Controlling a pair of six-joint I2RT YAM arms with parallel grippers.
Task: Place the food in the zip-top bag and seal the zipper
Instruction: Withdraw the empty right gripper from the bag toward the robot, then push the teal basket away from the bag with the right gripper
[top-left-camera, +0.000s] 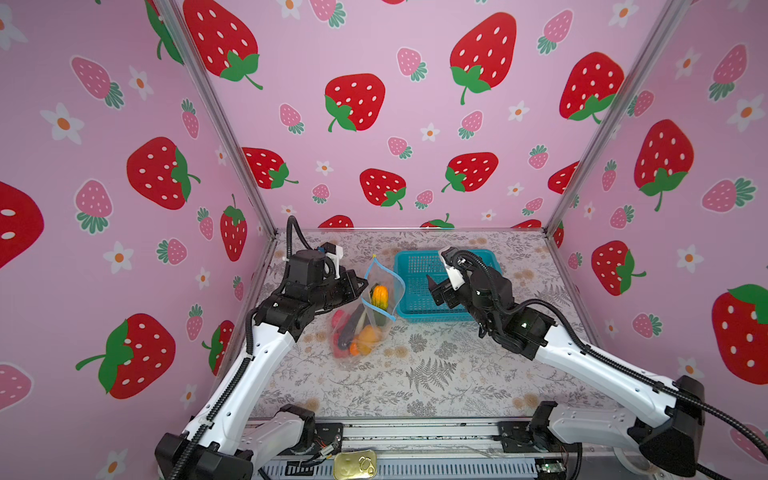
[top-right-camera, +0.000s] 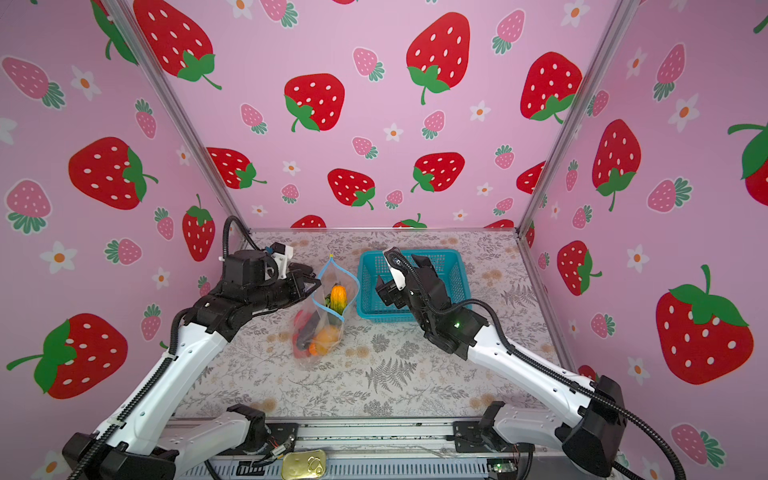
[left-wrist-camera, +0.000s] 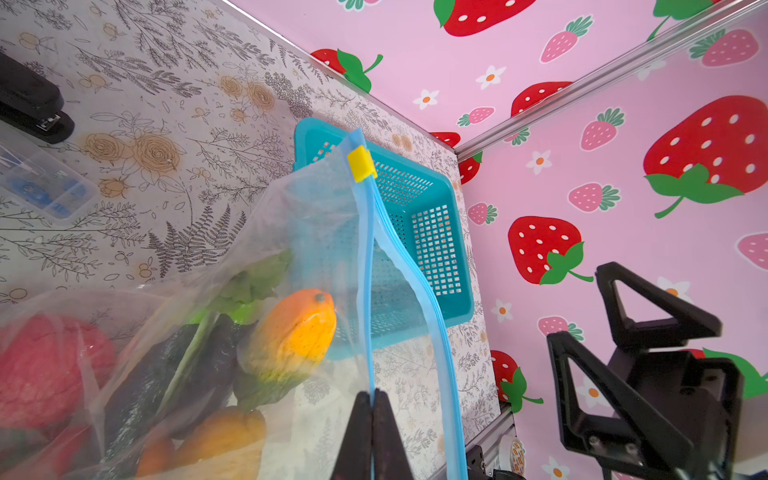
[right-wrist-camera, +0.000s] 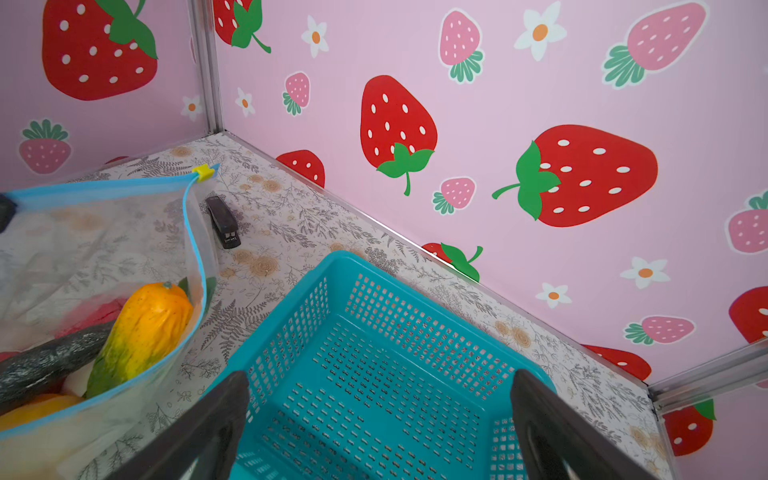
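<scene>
The zip-top bag (top-left-camera: 360, 332) lies mid-table with its mouth held up and parted. The food shows through it: a red lump (left-wrist-camera: 50, 370), a dark eggplant (left-wrist-camera: 199, 365) and a yellow-orange and green piece (right-wrist-camera: 145, 328) near the mouth. The light-blue zipper (left-wrist-camera: 419, 291) loops open, with a yellow slider tab (left-wrist-camera: 360, 163) at its far end. My left gripper (left-wrist-camera: 372, 399) is shut on the nearer strip of the zipper. My right gripper (right-wrist-camera: 380, 382) hangs open and empty above the basket, apart from the bag.
A teal perforated basket (top-left-camera: 419, 316) stands right of the bag, with nothing visible in it. A black stapler (right-wrist-camera: 224, 226) and a clear plastic box (left-wrist-camera: 41, 187) lie behind the bag. A gold tin (top-left-camera: 354, 464) sits on the front rail. Strawberry-print walls close three sides.
</scene>
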